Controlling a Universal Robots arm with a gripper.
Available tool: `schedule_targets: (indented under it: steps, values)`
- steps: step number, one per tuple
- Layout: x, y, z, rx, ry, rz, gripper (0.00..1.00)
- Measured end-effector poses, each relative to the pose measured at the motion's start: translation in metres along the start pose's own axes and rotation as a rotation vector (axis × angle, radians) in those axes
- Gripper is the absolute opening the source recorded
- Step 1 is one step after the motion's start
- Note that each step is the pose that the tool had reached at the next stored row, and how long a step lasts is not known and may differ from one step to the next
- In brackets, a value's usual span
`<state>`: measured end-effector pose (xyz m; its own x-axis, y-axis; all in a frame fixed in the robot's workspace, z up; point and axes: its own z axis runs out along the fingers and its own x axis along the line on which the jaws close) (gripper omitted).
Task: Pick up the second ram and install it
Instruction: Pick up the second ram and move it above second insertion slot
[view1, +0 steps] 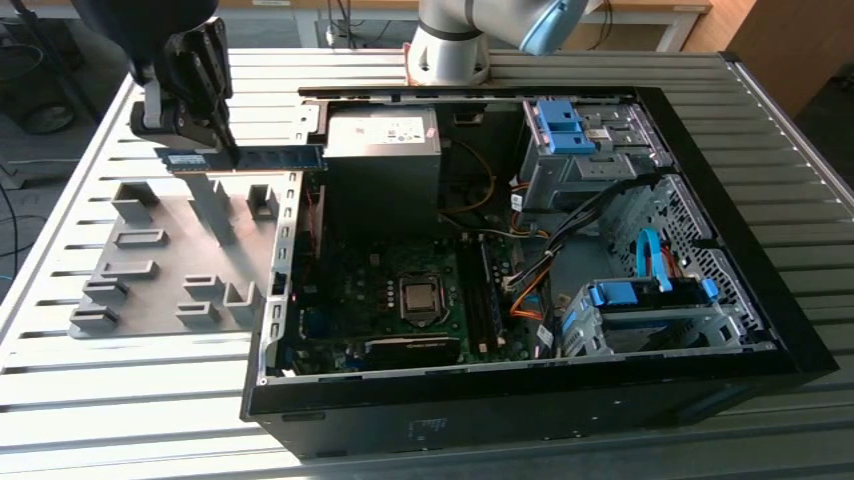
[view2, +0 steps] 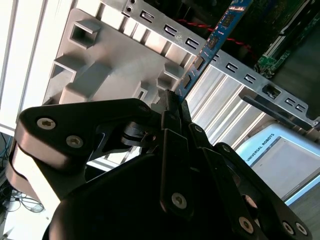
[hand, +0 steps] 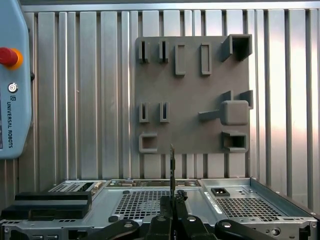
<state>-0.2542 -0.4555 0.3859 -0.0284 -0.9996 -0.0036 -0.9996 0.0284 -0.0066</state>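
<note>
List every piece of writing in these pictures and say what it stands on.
On teach pendant: maker's name in capitals, left unquoted.
On power supply: label too small to read.
On second ram: label too small to read.
On computer case: front sticker, blurred.

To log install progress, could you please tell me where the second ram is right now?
On the exterior view's left, the second ram is clamped between the jaws of the gripper, above the grey slotted holder, beside the open computer case.

A grey slotted holder (view1: 174, 262) lies on the slatted table (view1: 120, 410), at the exterior view's left of the open computer case (view1: 534, 402) (motherboard (view1: 374, 290) exposed).
</note>
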Motion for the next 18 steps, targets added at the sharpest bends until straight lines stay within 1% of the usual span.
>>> schedule_targets:
  steps: [18]
  values:
    - [-0.0002, -0.0064, 0.0, 0.0, 0.0, 0.0, 0.14]
